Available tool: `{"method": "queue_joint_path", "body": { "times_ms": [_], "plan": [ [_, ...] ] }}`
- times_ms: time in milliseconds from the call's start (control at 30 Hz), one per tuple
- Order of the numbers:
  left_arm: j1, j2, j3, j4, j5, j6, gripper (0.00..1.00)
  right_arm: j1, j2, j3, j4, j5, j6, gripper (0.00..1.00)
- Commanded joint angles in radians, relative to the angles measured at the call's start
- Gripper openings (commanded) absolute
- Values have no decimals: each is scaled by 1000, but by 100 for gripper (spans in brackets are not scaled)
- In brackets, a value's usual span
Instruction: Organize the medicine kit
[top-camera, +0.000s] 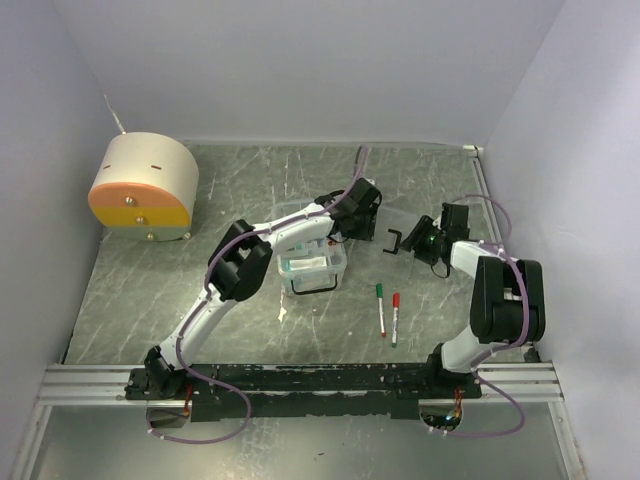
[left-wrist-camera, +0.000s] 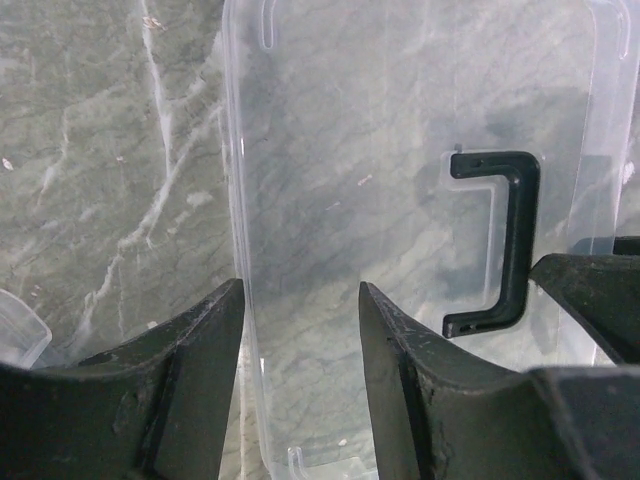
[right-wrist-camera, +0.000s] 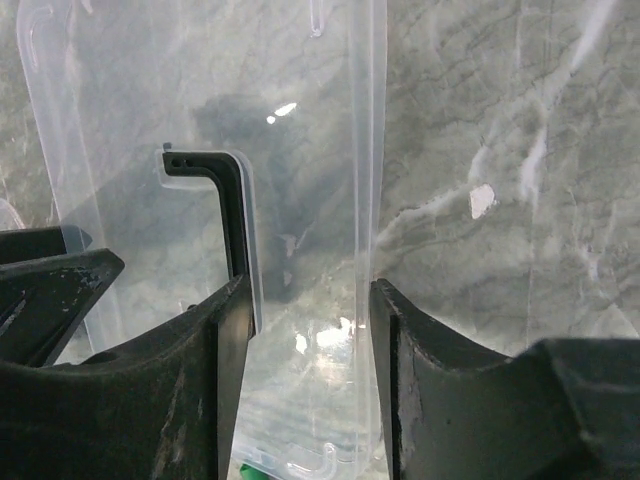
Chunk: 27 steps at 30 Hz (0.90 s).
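Note:
A clear plastic lid (left-wrist-camera: 400, 150) with a black handle (top-camera: 393, 240) lies on the table between my two grippers. My right gripper (right-wrist-camera: 310, 320) is closing on it, one finger against the handle (right-wrist-camera: 235, 210) and the other against the lid's rim. My left gripper (left-wrist-camera: 300, 320) stands open over the lid's opposite edge, which passes close to its left finger (left-wrist-camera: 215, 340). The right gripper's dark finger shows behind the handle in the left wrist view. The open clear kit box (top-camera: 315, 268), holding small packets, sits left of the lid, below my left gripper (top-camera: 368, 225).
A green-capped marker (top-camera: 380, 305) and a red-capped marker (top-camera: 395, 315) lie side by side in front of the box. A round beige and orange container (top-camera: 145, 190) stands at the far left. White walls enclose the table on three sides.

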<state>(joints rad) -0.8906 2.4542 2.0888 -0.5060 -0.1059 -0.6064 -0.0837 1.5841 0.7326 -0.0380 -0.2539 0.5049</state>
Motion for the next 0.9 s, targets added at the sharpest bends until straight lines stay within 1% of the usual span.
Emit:
{"method": "queue_joint_path", "body": {
  "times_ms": [0, 167, 433, 867],
  "plan": [
    [-35, -48, -34, 65, 180, 38, 57, 20, -66, -39, 48, -12, 50, 45],
    [-52, -92, -29, 67, 215, 74, 57, 21, -160, -65, 45, 39, 82, 41],
    [-65, -156, -63, 83, 239, 74, 56, 21, -301, -80, -16, 121, 108, 40],
    [-77, -256, -115, 98, 236, 71, 55, 21, -417, -70, -84, 76, 106, 40]
  ]
}}
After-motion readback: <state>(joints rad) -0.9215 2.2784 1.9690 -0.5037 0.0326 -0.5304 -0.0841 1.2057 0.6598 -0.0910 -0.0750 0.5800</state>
